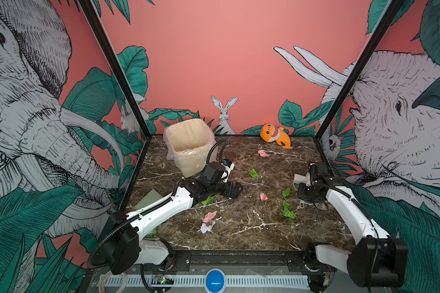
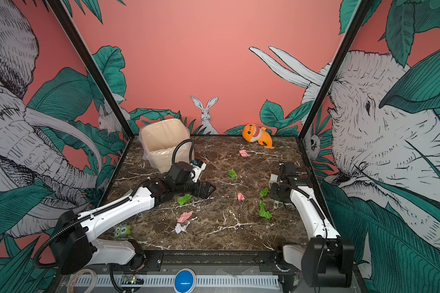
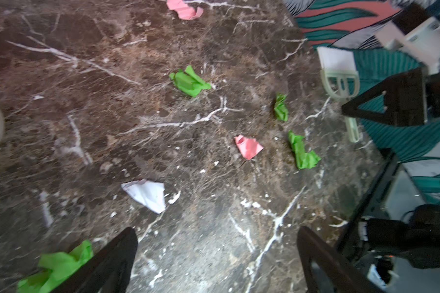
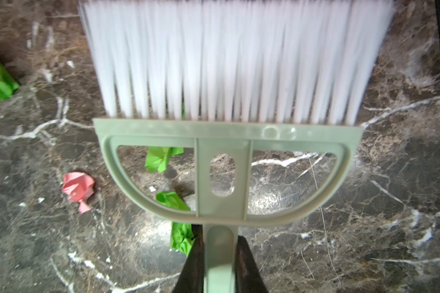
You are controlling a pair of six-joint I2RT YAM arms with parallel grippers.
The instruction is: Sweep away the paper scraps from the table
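Several crumpled paper scraps lie across the dark marble table (image 1: 241, 236): pink (image 1: 263, 153), green (image 1: 253, 173), green (image 1: 288, 211), pink (image 1: 209, 216) and white (image 1: 206, 227). My left gripper (image 1: 235, 190) (image 3: 217, 232) hovers well above the table, open and empty, with a green scrap (image 3: 59, 266) beside one finger. My right gripper (image 4: 219, 242) (image 1: 305, 190) is shut on the handle of a pale green brush (image 4: 226, 132) near the right edge. The white bristles (image 4: 234, 58) point toward the far side, and green scraps (image 4: 160, 158) lie under the brush.
A cream bin (image 1: 188, 147) with a plastic liner stands at the back left, just behind the left arm. An orange plush shark (image 1: 274, 134) lies at the back wall. A pale green dustpan (image 1: 148, 200) rests at the left edge, partly behind the left arm.
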